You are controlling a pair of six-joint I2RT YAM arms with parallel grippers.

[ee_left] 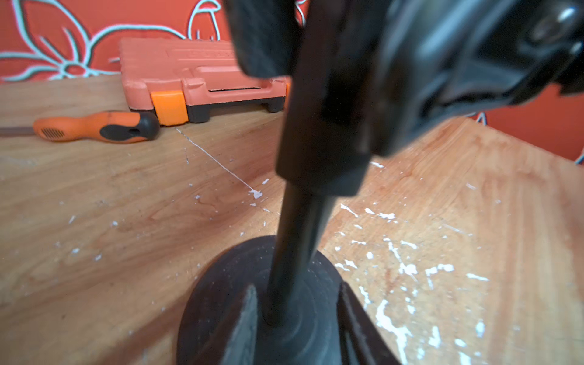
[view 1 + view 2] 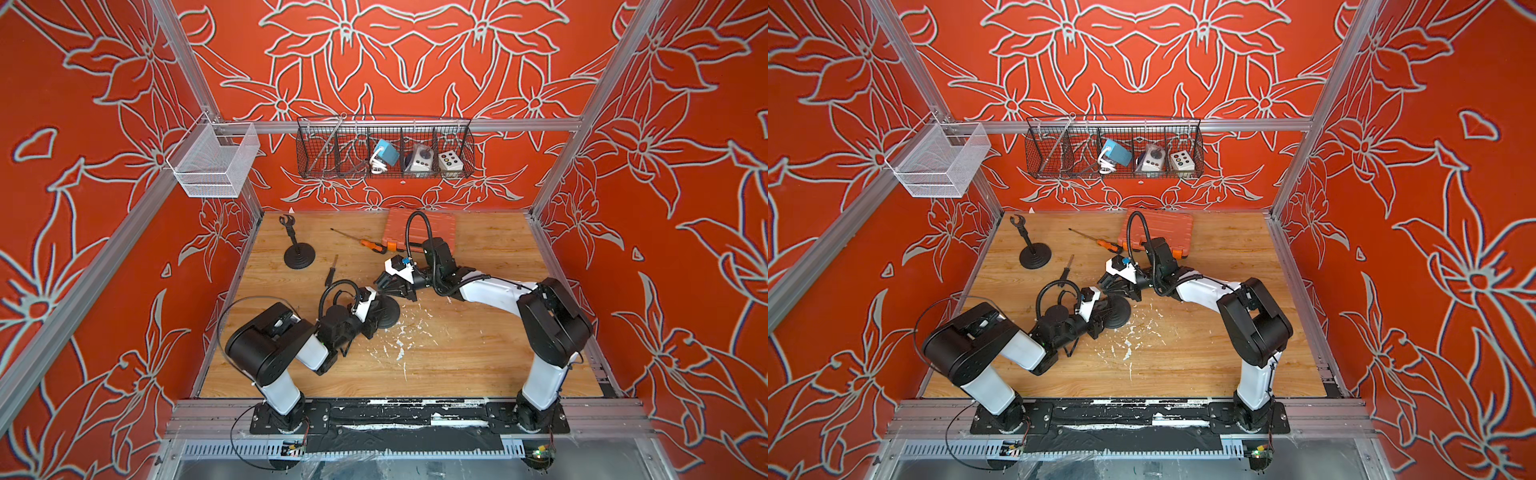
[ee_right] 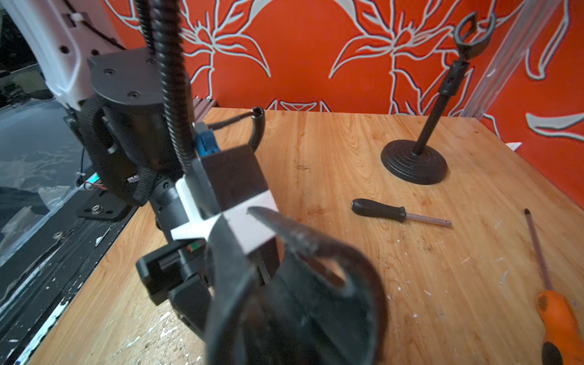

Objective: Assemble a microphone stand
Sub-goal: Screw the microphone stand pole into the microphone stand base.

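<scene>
Left hand (image 1: 298, 316) open astride the pole (image 1: 294, 237) above its base (image 1: 215, 300); right hand (image 2: 386, 286) clamps the mic clip (image 3: 363, 278).

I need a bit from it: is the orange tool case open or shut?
Shut: the orange tool case lies flat, lid down, its latch folded over the seam.

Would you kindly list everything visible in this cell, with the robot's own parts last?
finished microphone stand: one, black, upright, table's far left corner
stand base: one, black, mid-table
pole: one, black, standing in that base
orange-handled screwdriver: one, orange and black, near the case
black-handled screwdriver: one, black, between the stands
tool case: one, orange, table's far edge
wire basket: one, black, back wall
mesh basket: one, white, left rail
table: one, light wood, under everything
left fingers: two, black, flanking pole, not touching
right fingers: two, black, at pole's top
</scene>
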